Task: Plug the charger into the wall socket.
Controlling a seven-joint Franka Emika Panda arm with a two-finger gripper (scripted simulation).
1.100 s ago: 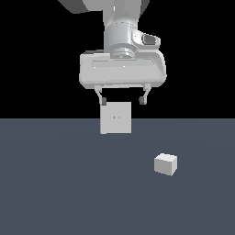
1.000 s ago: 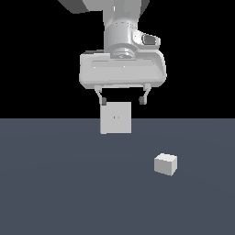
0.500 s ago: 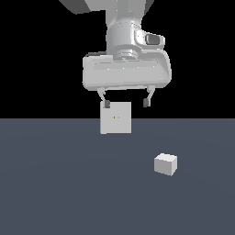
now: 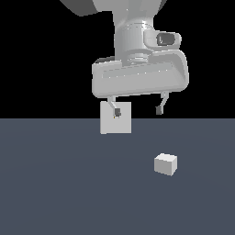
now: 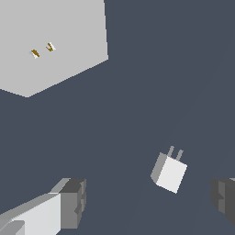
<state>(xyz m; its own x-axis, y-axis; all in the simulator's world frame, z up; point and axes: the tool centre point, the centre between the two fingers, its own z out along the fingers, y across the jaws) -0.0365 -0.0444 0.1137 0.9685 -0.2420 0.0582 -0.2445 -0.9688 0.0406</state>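
Your end effector (image 4: 138, 110) hangs high over the desk (image 4: 55, 193) with its jaws spread wide and nothing between them; in the exterior view it sits in the upper middle of the frame, one fingertip overlapping the wall socket (image 4: 115, 124) and the other out to the right. The charger (image 4: 165, 164) lies loose on the desk in the lower right of that frame, well apart from the socket and below the right-hand fingertip, not centred under the jaws. In the wrist view the charger (image 5: 169, 172) shows two short prongs and lies skewed between the two fingertips, nearer one of them than the other. If you descend as things stand, one finger will likely meet the small block first and shove or tip it, or close across a corner so it twists in the grip. A crooked hold would leave the prongs misaligned with the socket's two small slots (image 5: 42, 50). The palm looks slightly tilted in the exterior view, wrist pointing roughly straight down.
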